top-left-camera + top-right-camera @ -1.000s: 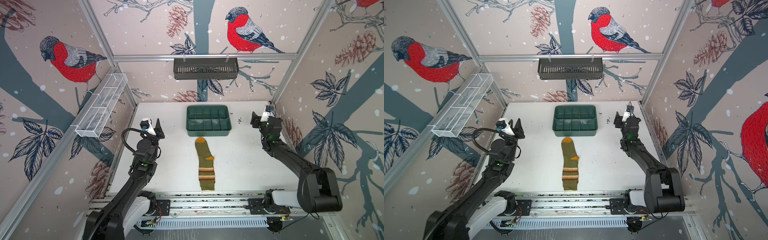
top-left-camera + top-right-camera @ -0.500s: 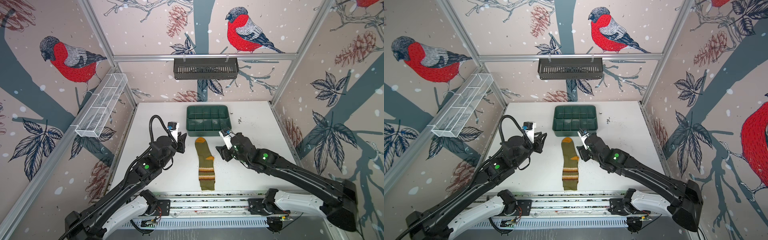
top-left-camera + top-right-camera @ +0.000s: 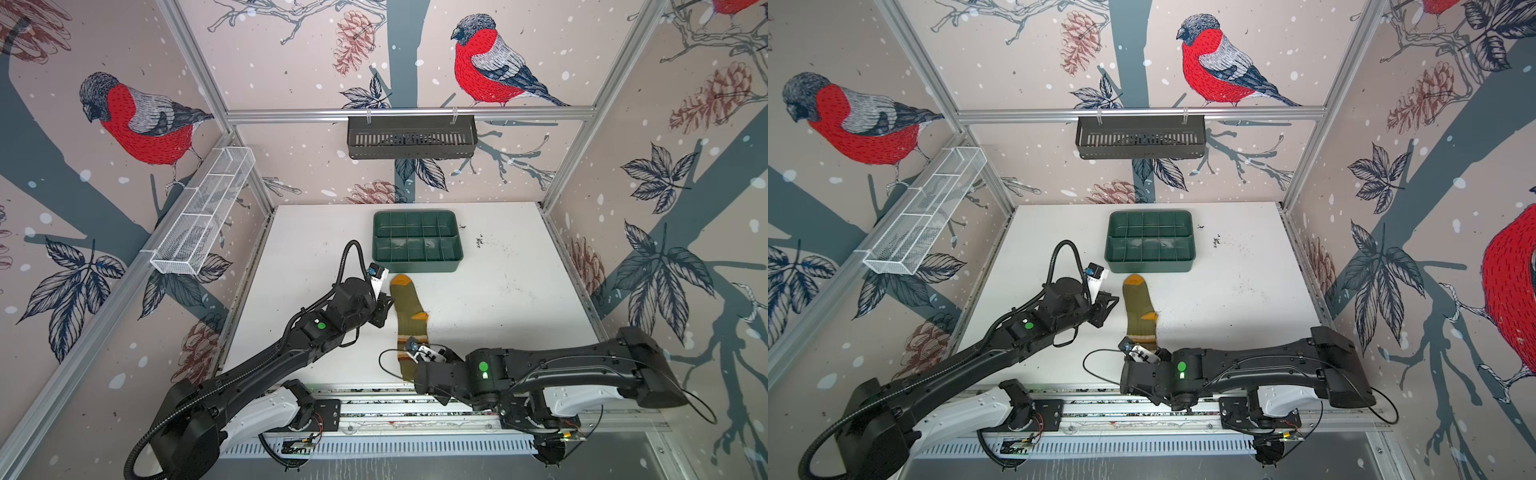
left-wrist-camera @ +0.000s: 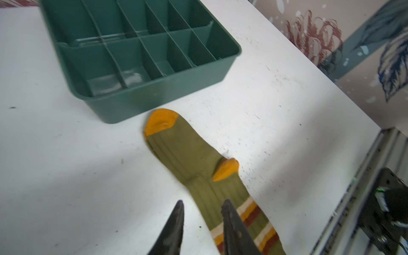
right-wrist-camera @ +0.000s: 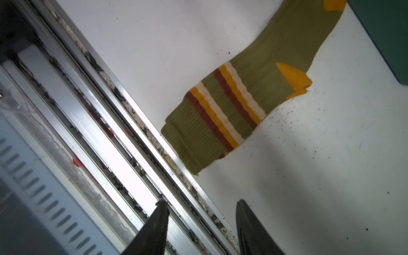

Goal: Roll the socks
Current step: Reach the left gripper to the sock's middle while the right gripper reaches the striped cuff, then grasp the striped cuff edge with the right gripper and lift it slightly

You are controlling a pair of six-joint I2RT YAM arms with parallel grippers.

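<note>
A second ago both my arms were folded back at the far sides of the worktop (image 3: 519, 299). Now both have come in to the socks (image 3: 409, 316). My left tool (image 4: 202, 204) has dropped in just beside the foot part. My right tool (image 5: 202, 201) has swung from the far right side down to the cuff end, by the front rail (image 5: 106, 136).

Both tools have narrowed their jaws on the way, but each shows a clear gap with nothing in it, so both are released and empty. I judge this to be the approach before the first pinch. Nothing is rolled yet, and the cuff is probably where my right tool means to start.

The socks lie flat and straight, untouched. Seen from my left tool, the leg runs just ahead of the fingertips, and the orange toe is farther ahead, just short of the green tray (image 3: 417, 266). From my right tool, the cuff lies ahead and apart, close to the worktop's edge.

The fabric is ribbed olive knit, with the orange heel sticking out on one side and two bands of brown, orange and cream near the cuff. The cuff edge shows an offset second layer, so I take it for two socks stacked.
</note>
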